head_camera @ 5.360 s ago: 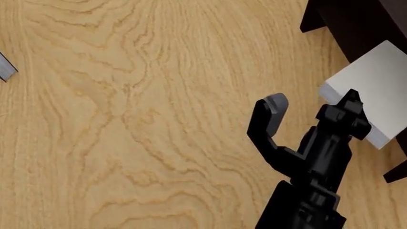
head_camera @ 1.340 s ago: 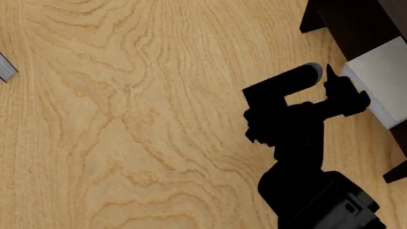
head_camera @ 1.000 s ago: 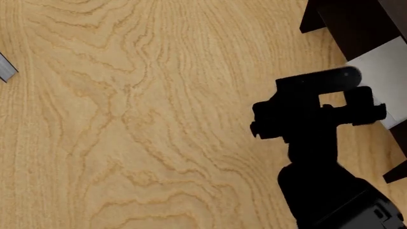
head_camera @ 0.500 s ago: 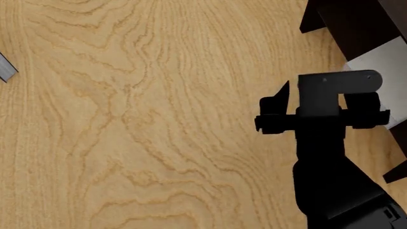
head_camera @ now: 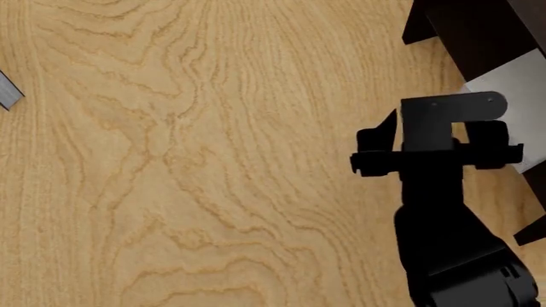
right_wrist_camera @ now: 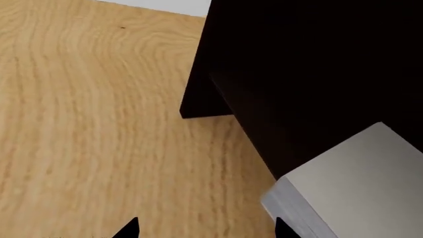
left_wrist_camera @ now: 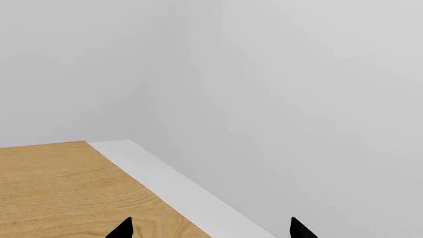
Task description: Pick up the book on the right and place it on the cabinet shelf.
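Observation:
The pale grey book (head_camera: 522, 83) lies partly inside the dark brown cabinet (head_camera: 477, 32), with one corner sticking out over the floor. In the right wrist view the book (right_wrist_camera: 360, 183) shows its silvery page edge below the cabinet shelf opening (right_wrist_camera: 317, 74). My right gripper (head_camera: 439, 131) hangs just in front of that corner; its tips (right_wrist_camera: 205, 229) stand wide apart over bare floor, holding nothing. My left gripper (left_wrist_camera: 211, 230) is open too, facing a white wall, and is out of the head view.
Light wooden floor (head_camera: 188, 160) fills most of the head view. The corner of a grey thing (head_camera: 7, 93) pokes in at the left edge. A cabinet leg (head_camera: 530, 231) stands at the right. The left wrist view shows a white baseboard (left_wrist_camera: 172, 183) and walls.
The right gripper was open beside the book, which stuck further out of the cabinet; the book now sits deeper inside. Over the last second the gripper rolled its wrist and shifted slightly right.

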### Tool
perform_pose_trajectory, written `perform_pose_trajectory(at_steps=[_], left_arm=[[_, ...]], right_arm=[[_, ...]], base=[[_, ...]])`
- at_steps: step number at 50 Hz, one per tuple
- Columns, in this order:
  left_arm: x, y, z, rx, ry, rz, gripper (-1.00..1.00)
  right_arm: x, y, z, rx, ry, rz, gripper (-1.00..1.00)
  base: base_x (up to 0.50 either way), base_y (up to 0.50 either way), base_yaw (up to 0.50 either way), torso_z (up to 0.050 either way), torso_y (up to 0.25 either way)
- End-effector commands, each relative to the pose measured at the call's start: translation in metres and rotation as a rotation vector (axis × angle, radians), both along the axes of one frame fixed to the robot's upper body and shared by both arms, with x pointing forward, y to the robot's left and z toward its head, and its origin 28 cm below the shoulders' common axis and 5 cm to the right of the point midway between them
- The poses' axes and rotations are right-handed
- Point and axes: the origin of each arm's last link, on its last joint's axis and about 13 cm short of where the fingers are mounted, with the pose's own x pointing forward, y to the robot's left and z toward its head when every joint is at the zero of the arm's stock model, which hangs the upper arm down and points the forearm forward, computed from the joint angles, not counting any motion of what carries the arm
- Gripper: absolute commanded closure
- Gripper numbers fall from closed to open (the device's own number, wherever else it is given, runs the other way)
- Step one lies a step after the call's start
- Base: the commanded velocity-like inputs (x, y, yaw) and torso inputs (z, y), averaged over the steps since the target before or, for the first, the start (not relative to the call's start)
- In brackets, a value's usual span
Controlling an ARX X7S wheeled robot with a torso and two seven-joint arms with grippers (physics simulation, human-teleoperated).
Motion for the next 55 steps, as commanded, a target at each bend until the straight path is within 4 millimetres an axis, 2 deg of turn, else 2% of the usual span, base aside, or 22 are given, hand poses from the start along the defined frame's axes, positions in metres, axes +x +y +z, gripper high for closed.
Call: perform_pose_trajectory(at_steps=[1,25,55], left_arm=[[0.000,0.000,0.000,0.002,0.000,0.001,-1.00],[-0.001,-0.001,0.001,0.004,-0.001,0.000,-1.00],[0.000,-0.001,0.001,0.011,-0.003,0.000,-1.00]], right_arm=[[0.010,-0.010,-0.004,-0.030,0.026,-0.065,-1.00],[0.027,-0.023,-0.002,-0.103,0.058,-0.226,-1.00],[0.031,-0.040,0.004,-0.203,0.100,-0.343,-1.00]], base=[[0.00,0.00,0.00,0.000,0.000],[0.00,0.00,0.00,0.000,0.000],[0.01,-0.01,0.00,-0.002,-0.004]])
